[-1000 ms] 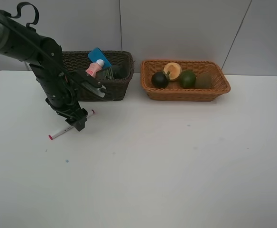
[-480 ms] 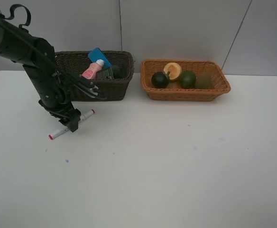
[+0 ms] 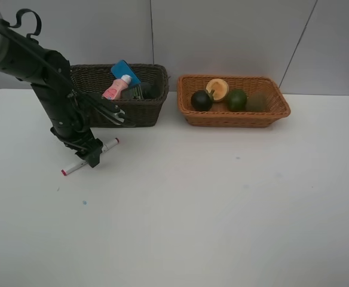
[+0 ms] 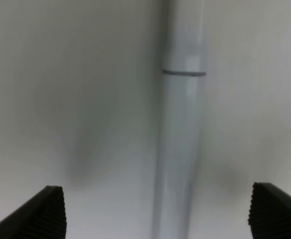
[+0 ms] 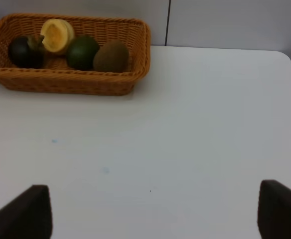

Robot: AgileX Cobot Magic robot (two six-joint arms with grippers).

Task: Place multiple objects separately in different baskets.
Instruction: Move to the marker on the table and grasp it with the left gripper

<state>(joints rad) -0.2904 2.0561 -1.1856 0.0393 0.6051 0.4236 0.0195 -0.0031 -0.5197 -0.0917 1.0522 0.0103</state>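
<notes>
The table top fills most of the left wrist view: the marker point(image 4: 180, 149) lies on the table point(image 3: 222, 209) between the left arm's two black fingers point(image 4: 48, 211), which stand spread wide on either side of its barrel and have hold of nothing. From the high camera the left fingers point(image 3: 92, 156) hang low over the marker's point(image 3: 89, 156) middle, its red-tipped ends sticking out past them on both sides. Whether the tips already touch the table cannot be told.

Beyond those fingers, near them, stands the dark brown basket point(image 3: 144, 110), with the pink bottle point(image 3: 116, 88), the blue flat block point(image 3: 125, 70) and a dark grey bottle point(image 3: 140, 91) inside. Farther off, well apart from them, the light orange-tan basket point(image 3: 234, 118) holds the mangosteen point(image 3: 201, 100), the peach point(image 3: 217, 88), the green fruit point(image 3: 236, 99) and the kiwi point(image 3: 256, 101).

The right arm's fingers point(image 5: 153, 211) show only as dark tips at the frame's edge, wide apart and empty, with the fruit basket point(image 5: 135, 55) well ahead of them.

The likely step is closing on the marker. The risk is the round barrel: in the wrist view it lies nearer one finger, so that pad may meet it first and roll or skid it across the smooth table. A grip away from the balance point could let it tilt and catch the basket rim during transfer.
</notes>
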